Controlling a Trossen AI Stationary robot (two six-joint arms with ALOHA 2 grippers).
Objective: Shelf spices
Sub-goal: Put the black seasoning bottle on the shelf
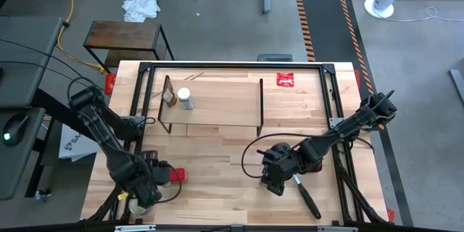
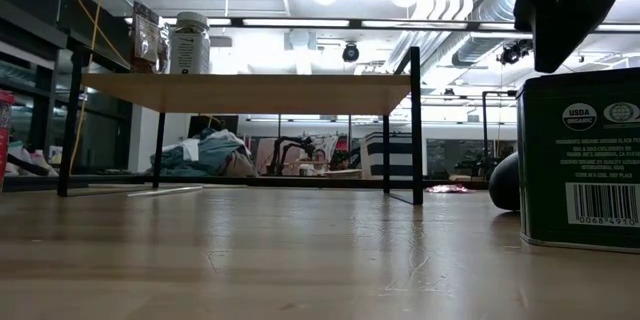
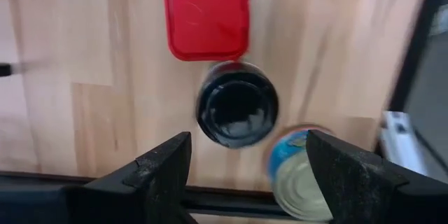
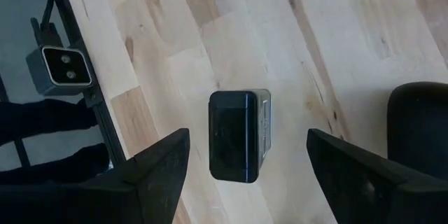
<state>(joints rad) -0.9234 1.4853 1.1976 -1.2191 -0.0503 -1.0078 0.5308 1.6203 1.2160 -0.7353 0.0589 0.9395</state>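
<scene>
butcher-block table (image 1: 217, 181) carries the shelf (image 1: 217, 101), where the brown bottle (image 1: 169, 99) and white-capped jar (image 1: 185, 98) already stand; several spices look left to place. left gripper (image 3: 245, 164) hangs wide open over the dark-lidded glass jar (image 3: 236, 105), the red square tin (image 3: 207, 14) just beyond and a wider metal-lidded jar (image 3: 297, 178) beside. right gripper (image 4: 245, 157), also wide open, hovers above the small black box (image 4: 238, 135), not touching.
</scene>
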